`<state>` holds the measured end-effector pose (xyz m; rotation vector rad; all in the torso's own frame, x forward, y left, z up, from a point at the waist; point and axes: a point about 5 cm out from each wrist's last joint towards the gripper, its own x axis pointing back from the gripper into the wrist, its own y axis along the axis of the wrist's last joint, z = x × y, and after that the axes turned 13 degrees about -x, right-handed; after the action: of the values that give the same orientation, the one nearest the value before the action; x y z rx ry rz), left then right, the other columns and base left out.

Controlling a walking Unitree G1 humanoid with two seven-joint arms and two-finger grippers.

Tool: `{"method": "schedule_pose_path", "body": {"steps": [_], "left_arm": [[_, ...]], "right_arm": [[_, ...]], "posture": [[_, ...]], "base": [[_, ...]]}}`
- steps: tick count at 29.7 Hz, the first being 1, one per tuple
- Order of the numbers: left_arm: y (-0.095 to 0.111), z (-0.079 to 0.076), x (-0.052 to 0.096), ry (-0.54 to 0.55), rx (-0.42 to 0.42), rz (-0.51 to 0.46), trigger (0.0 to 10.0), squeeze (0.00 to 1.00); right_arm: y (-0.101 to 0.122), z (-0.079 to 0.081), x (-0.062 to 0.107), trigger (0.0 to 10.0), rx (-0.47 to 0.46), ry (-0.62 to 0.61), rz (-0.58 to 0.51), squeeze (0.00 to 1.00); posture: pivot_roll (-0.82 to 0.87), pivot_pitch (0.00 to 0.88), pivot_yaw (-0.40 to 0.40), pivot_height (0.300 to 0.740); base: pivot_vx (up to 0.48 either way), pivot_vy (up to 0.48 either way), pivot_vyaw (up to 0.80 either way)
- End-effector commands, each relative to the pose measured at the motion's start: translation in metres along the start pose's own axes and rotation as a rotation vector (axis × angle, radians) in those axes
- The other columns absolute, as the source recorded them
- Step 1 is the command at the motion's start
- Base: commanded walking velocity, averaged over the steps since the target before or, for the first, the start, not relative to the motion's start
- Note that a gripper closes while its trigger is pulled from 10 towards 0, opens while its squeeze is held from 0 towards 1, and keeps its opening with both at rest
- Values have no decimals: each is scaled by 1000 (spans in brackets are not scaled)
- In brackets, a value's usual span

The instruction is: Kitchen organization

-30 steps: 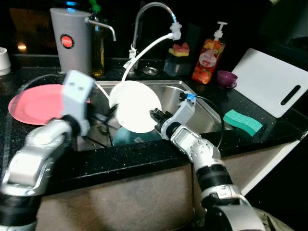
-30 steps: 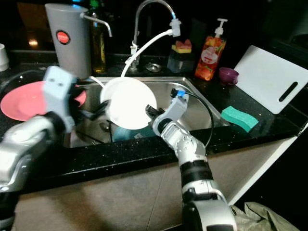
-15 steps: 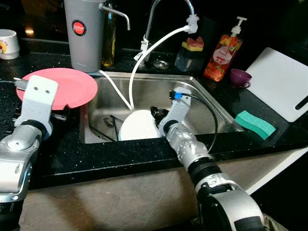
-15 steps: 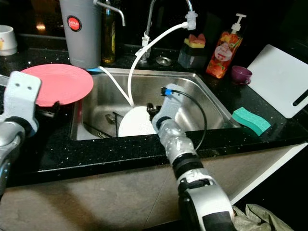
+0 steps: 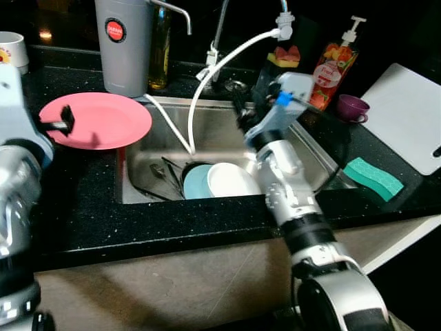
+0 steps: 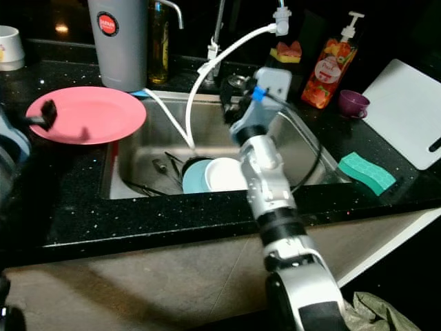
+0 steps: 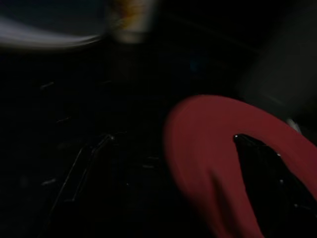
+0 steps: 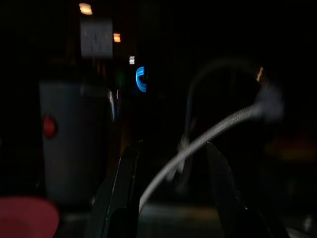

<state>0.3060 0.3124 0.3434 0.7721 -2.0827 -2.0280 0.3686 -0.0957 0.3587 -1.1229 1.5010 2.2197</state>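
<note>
My right tool [image 8: 171, 198] is spread, empty, raised over the sink [image 5: 145, 148]. White plate [image 5: 233, 181] lies on the blue bowl [image 5: 195, 185]. Left tool [image 5: 60, 121] over pink plate [image 5: 103, 121]; can't tell its state.

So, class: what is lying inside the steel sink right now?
Inside the sink lie a white plate overlapping a light blue dish, dark utensils beside them, and the low bend of a white hose. Whatever lies beneath the dishes is covered.

White plate [image 5: 233, 181] tilted over blue bowl [image 5: 196, 183] in sink [image 5: 141, 186], pink plate [image 5: 96, 121] flat on counter
</note>
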Motion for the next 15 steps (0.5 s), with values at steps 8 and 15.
{"method": "schedule_pose_path", "body": {"steps": [8,15], "left_arm": [[-26,19,-16,61,302,212,10000,0],[-50,-13,-23,-73,523,383,10000,0]], "right_arm": [[16,0,13,10000,117,69,-45,0],[21,-1,18,10000,149,61,-39,0]], "posture": [[233,104,-129,740],[210,91,-126,740]], "base": [[0,0,0],[0,0,0]]}}
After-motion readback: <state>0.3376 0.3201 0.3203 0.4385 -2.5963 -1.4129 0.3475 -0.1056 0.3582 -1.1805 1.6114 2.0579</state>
